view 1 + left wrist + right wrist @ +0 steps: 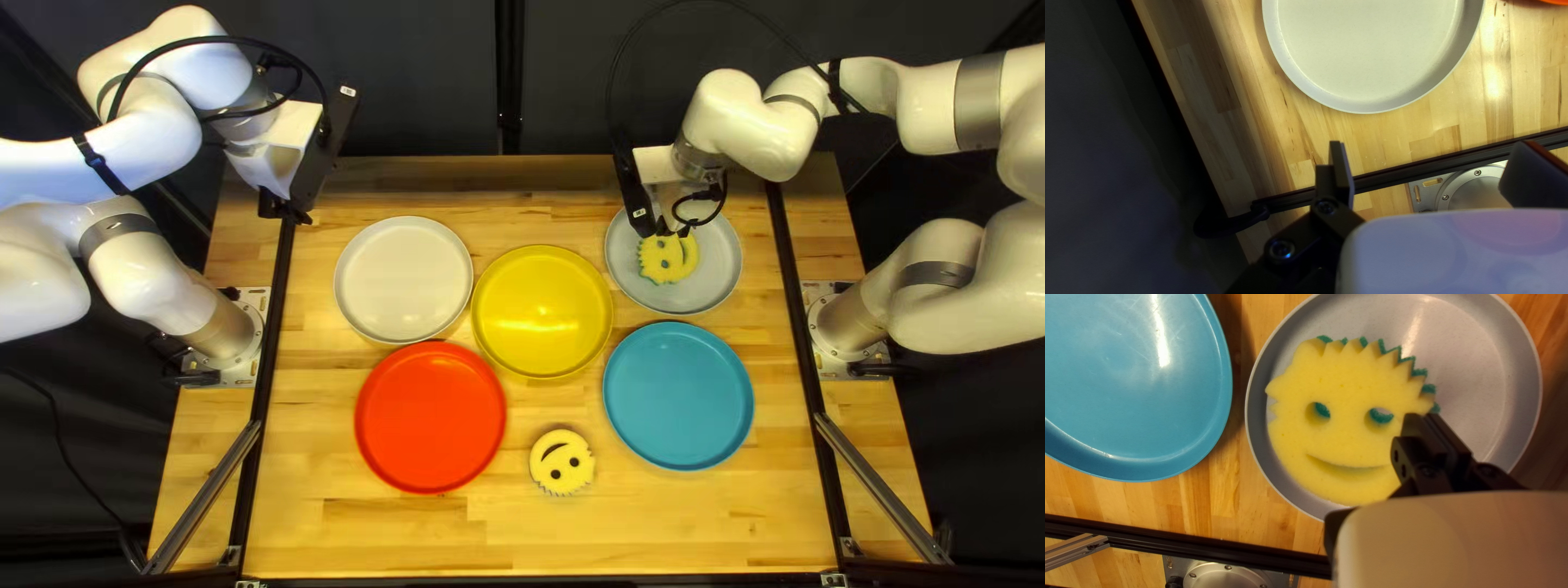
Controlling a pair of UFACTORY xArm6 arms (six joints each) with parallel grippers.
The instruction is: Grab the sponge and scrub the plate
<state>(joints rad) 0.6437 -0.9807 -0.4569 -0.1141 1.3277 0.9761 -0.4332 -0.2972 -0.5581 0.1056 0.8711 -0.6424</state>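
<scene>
Over the grey plate (718, 272), my right gripper (674, 230) is shut on the edge of a yellow, green-backed smiley sponge (667, 259). In the right wrist view, the right gripper (1377, 471) has one finger at the cheek of the sponge (1339, 424) and the other by its chin, partly hidden. The grey plate (1481, 375) lies beneath; the sponge is held clear of it. My left gripper (286, 209) hangs near the table's far left corner. In the left wrist view, the left gripper (1432, 158) stands open and holds nothing.
Plates in white (403, 280), yellow (542, 310), red (430, 416) and blue (677, 394) lie on the table (381, 534). A second smiley sponge (562, 462) rests between the red and blue ones. Black rails (261, 381) run along the sides.
</scene>
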